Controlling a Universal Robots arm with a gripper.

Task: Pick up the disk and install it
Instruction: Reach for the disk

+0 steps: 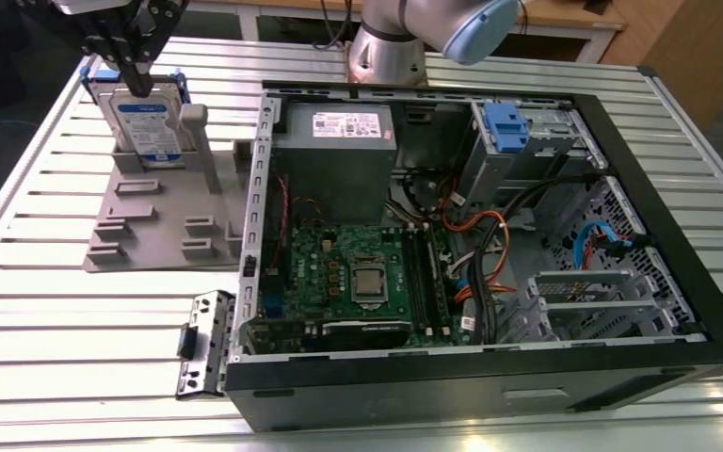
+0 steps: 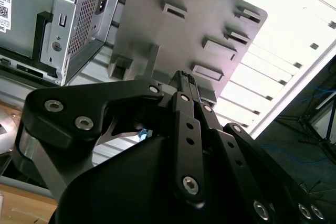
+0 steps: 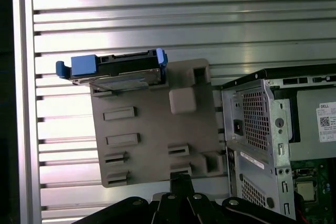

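- Closest in, in both wrist views: the black, bolted-link metal gripper is looming in the foreground. Its two fingers are pressing together to a point and clamping nothing.
- In the exterior view the gripper is hanging at about eleven o'clock in the scene. Its tip is lining up with the top edge of the disk; I cannot tell contact from here. In the first wrist view the tip is sitting apart from the disk, with grey plate showing between them.
- The disk is a flat silver-grey hard drive with a white-and-blue label, edged by a bright blue plastic carrier frame. It is standing upright on edge in a slot at the far end of a grey plastic fixture plate with raised blocks. The first wrist view is showing the disk edge-on at one end of that plate.
- The plate is lying on a slatted aluminium table. It is just beside an open black computer tower case lying on its side, at the case's ten o'clock.
- Inside the case:
  - a grey metal power-supply box with a white sticker is sitting at eleven o'clock;
  - a green motherboard is lying toward seven;
  - a small blue plastic tab is sitting on the metal drive cage at one.
- A loose perforated metal bracket is standing just beside the case's eight o'clock corner.
- The arm's grey base column is rising behind the case at twelve.
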